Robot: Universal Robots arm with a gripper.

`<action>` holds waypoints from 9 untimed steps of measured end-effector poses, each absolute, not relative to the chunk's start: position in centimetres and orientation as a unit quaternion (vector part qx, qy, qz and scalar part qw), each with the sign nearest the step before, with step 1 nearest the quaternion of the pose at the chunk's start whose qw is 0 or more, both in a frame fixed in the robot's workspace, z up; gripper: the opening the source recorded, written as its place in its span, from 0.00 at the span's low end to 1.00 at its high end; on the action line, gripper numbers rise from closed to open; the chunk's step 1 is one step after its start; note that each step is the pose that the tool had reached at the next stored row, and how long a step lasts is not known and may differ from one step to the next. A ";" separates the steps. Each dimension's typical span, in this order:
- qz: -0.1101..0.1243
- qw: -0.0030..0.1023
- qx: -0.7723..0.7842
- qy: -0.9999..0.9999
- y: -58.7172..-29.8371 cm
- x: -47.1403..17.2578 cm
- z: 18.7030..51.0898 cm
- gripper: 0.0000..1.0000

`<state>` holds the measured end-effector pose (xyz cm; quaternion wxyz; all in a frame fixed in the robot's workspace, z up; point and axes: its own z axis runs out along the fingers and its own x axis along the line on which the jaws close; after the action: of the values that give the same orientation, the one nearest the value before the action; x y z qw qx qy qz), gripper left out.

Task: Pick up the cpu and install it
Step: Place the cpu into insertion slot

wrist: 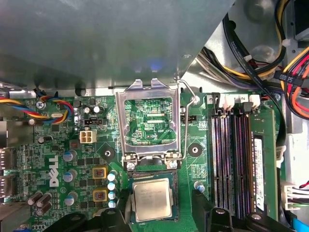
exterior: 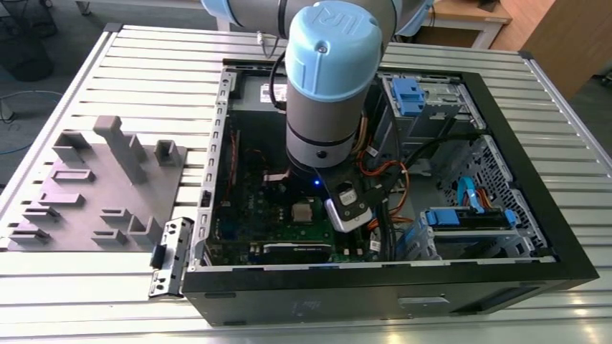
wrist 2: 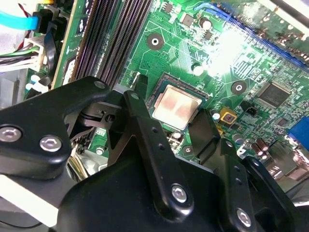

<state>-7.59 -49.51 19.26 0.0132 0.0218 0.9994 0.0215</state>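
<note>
In the exterior view, an open case (exterior: 383, 287) lies on the slatted table (exterior: 143, 64). A grey tray (exterior: 57, 215) lies near the table's edge on the exterior view's left. The arm (exterior: 330, 86) reaches down into the case, over the green board (exterior: 258, 208).

In the second wrist view, the gripper (wrist 2: 170, 112) hangs low over the board. Its black fingers (wrist 2: 145, 125) are spread, one on each side of the cpu (wrist 2: 176, 107), and neither seems to touch it. The cpu lies in the socket (wrist 2: 186, 85), just beside the memory slots (wrist 2: 111, 34). Its metal top faces up and looks level.

In the first wrist view, the cpu (wrist: 152, 199) sits slightly turned inside the socket, with an uneven dark rim showing round it. The metal frame (wrist: 147, 87) stands hinged open, so bare board shows through its window. Nothing clamps the cpu down yet.

The step in hand looks like setting the cpu free in the socket. To do it well, the fingers want to be wide of the cpu's edges, so that neither pad can drag it. Any motion should run straight along the socket's axis, never sideways, because a nudge could tip the cpu onto the contacts beneath. The cpu should lie flat on all four sides, and the fingers must clear the open frame and the memory slots.
</note>
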 end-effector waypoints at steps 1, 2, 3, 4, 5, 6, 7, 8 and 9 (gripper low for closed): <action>0.023 0.013 0.022 0.999 -49.5 -7.6 19.3 0.61; 0.025 0.013 0.022 0.999 -49.5 -7.6 19.3 0.61; 0.026 0.013 0.023 0.999 -49.6 -7.6 19.3 0.61; 0.026 0.013 0.025 0.999 -49.6 -7.6 19.3 0.61; 0.026 0.013 0.027 0.999 -49.7 -7.6 19.3 0.61; 0.026 0.013 0.030 0.999 -49.7 -7.6 19.3 0.61; 0.026 0.013 0.033 0.999 -49.8 -7.6 19.3 0.61; 0.026 0.013 0.035 0.999 -49.9 -7.6 19.3 0.61; 0.026 0.013 0.036 0.999 -49.9 -7.6 19.3 0.61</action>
<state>-7.59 -49.91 19.33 0.0135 0.0365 0.9989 0.0257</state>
